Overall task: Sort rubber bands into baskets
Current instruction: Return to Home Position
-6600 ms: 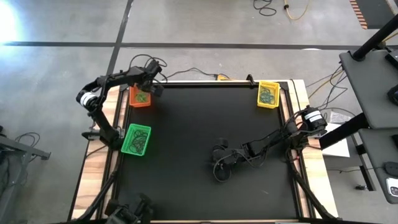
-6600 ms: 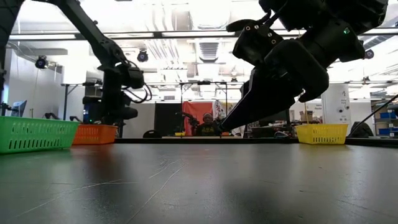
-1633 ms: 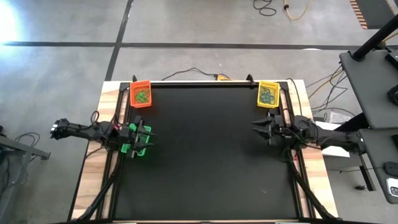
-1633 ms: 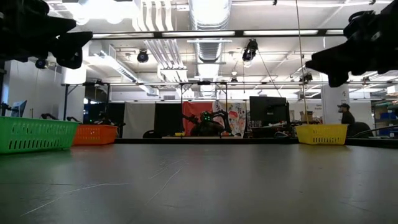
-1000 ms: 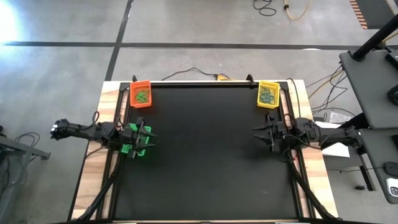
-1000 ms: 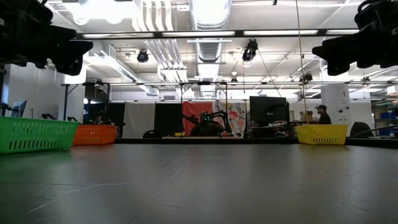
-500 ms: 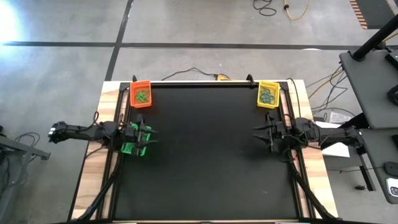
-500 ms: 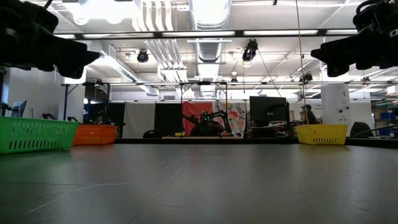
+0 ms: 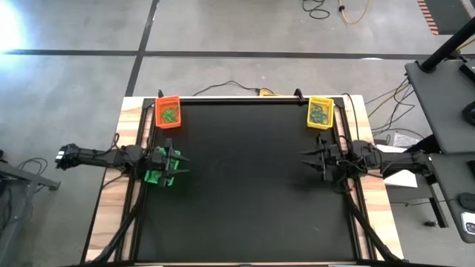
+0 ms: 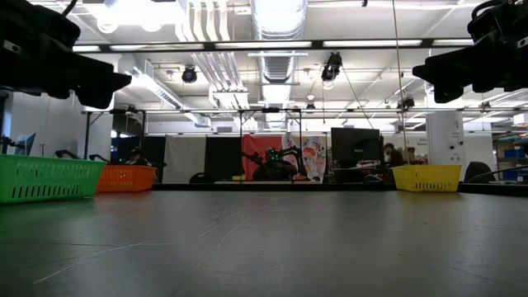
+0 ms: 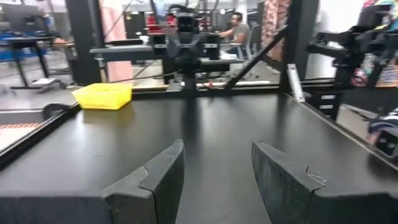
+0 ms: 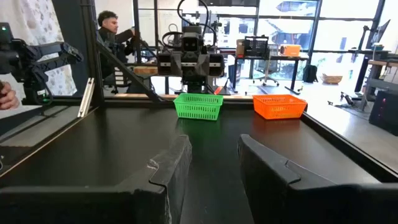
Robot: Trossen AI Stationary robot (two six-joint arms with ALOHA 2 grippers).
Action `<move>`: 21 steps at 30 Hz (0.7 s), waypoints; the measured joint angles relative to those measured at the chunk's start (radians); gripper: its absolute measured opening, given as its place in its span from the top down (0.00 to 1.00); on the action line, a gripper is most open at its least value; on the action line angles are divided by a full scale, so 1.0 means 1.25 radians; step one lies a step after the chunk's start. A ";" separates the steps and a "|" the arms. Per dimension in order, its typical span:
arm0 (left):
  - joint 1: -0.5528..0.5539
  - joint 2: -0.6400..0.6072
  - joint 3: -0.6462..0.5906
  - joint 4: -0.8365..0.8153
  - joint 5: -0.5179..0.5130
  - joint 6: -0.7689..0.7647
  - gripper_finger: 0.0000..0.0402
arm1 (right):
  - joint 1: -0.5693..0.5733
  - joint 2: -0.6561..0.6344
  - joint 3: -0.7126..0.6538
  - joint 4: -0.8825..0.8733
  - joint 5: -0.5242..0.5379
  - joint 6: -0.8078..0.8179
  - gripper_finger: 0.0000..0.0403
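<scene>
Three baskets stand on the black table: orange at the far left corner, yellow at the far right corner, green at the left edge. Rubber bands lie in the orange basket, and darker ones in the yellow. My left gripper hangs open above the green basket and hides most of what is in it. My right gripper is open near the right edge, raised off the table. Both wrist views show empty fingers.
Black frame rails run along the table's left and right edges. The wide black middle of the tabletop lies between the two grippers. Cables trail off the far edge. People sit at desks in the room beyond.
My left gripper has stayed over the green basket with its fingers open. My right gripper has kept its place.
</scene>
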 joint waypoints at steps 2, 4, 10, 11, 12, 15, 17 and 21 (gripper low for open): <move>0.000 0.002 0.000 -0.006 -0.010 -0.001 0.57 | 0.000 0.000 0.000 0.000 0.000 0.000 0.68; 0.000 0.008 0.000 -0.009 -0.010 -0.028 0.57 | 0.000 0.000 0.000 0.000 0.000 0.000 0.68; 0.000 0.029 0.000 -0.009 -0.010 -0.086 0.57 | 0.000 0.000 0.000 0.000 0.000 0.000 0.68; 0.000 0.033 0.001 -0.009 -0.010 -0.085 0.57 | 0.000 0.000 0.000 0.000 0.000 0.000 0.68; 0.000 0.036 0.003 -0.011 -0.011 -0.083 0.57 | 0.000 0.000 0.000 0.000 0.000 0.000 0.68; 0.000 0.045 0.010 -0.015 -0.014 -0.082 0.57 | 0.000 0.000 0.000 0.000 0.000 0.000 0.68; 0.000 0.050 0.017 -0.012 -0.014 -0.082 0.57 | 0.000 0.000 0.000 0.000 0.000 0.000 0.68; 0.000 0.058 0.021 -0.012 -0.014 -0.082 0.57 | 0.000 0.000 0.000 0.000 0.000 0.000 0.68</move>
